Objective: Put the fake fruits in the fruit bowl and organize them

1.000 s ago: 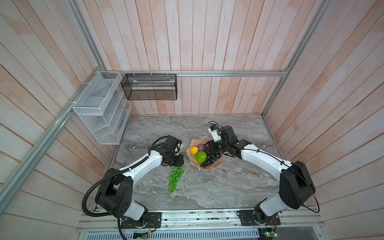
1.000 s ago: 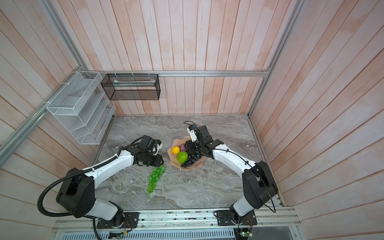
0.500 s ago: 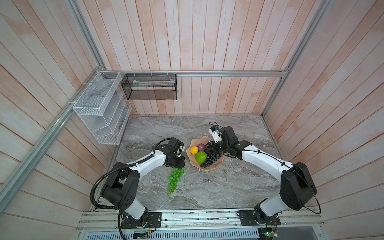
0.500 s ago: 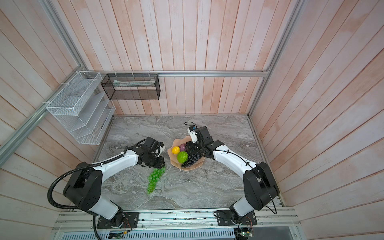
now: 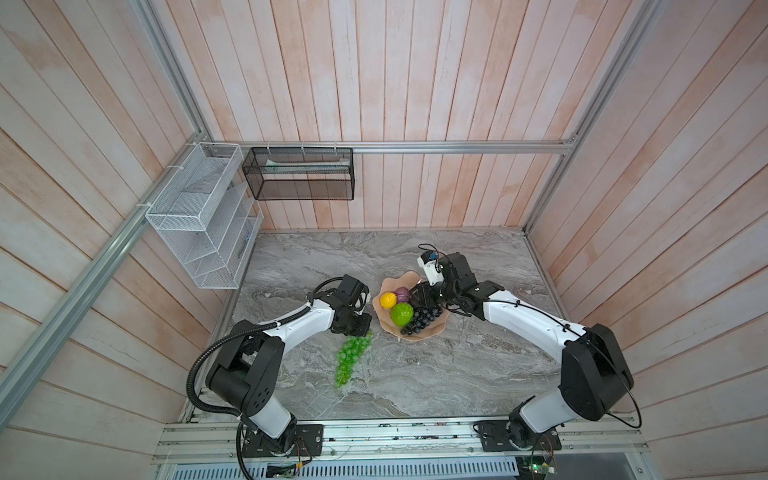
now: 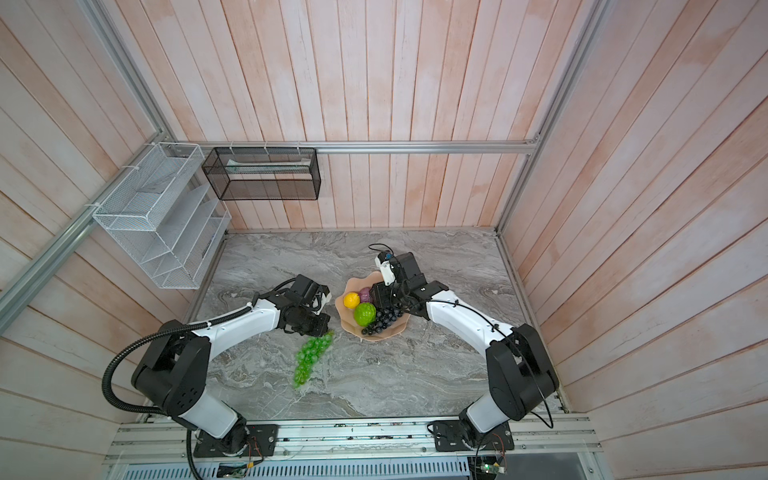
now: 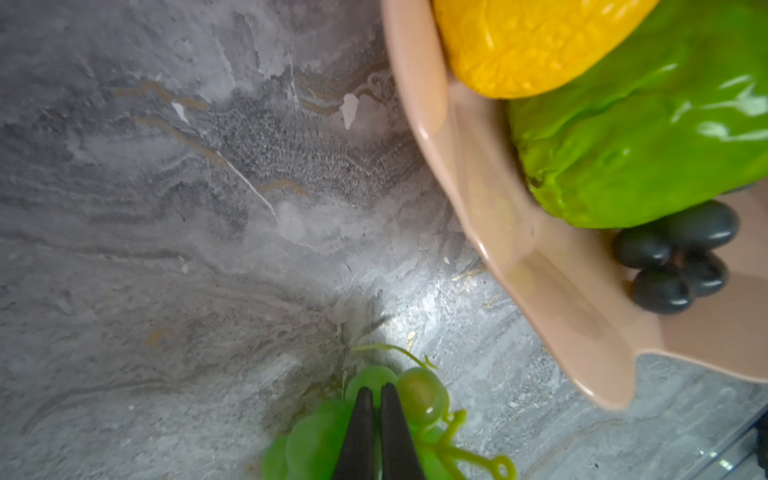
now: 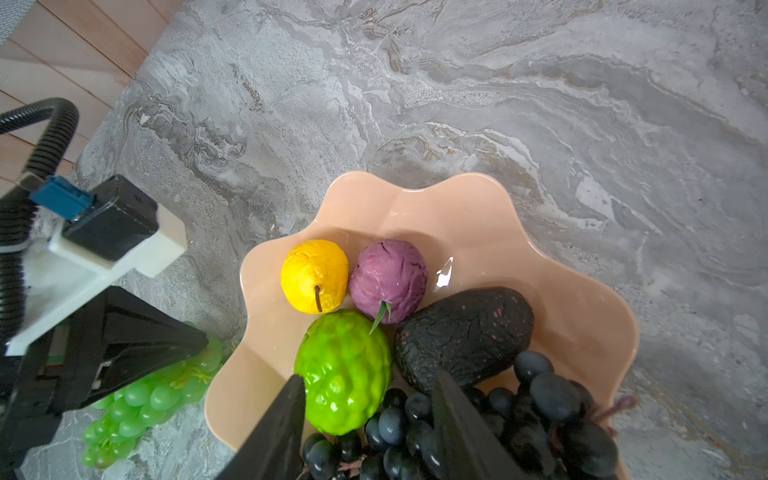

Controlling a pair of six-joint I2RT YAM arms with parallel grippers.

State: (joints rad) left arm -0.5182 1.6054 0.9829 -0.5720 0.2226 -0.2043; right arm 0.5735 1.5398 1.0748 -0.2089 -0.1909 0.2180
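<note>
The long green grape bunch [image 5: 351, 357] [image 6: 311, 357] lies on the marble just left of the peach-pink fruit bowl [image 5: 419, 337] [image 6: 386, 336]. My left gripper [image 5: 360, 328] [image 7: 374, 392] is at the bunch's upper end [image 7: 316, 440], its jaws pressed together among the top grapes. In the bowl [image 8: 457, 216] sit the lemon [image 8: 313, 276], purple bumpy fruit [image 8: 388, 280], lime-green fruit [image 8: 345, 374], avocado [image 8: 465, 332] and dark grape bunch [image 8: 540, 415]. My right gripper [image 5: 417, 301] [image 8: 370, 376] hovers open over the bowl, above the dark grapes beside the lime-green fruit. It hides the avocado in both top views.
A white wire rack [image 5: 199, 216] hangs on the left wall and a black mesh basket [image 5: 299, 174] on the back wall, both above the table. The left arm's wrist camera [image 8: 104, 232] stands close to the bowl's left rim.
My left gripper's jaws have closed at the top of the green grape bunch. The right arm and the fruits in the bowl have not moved.
</note>
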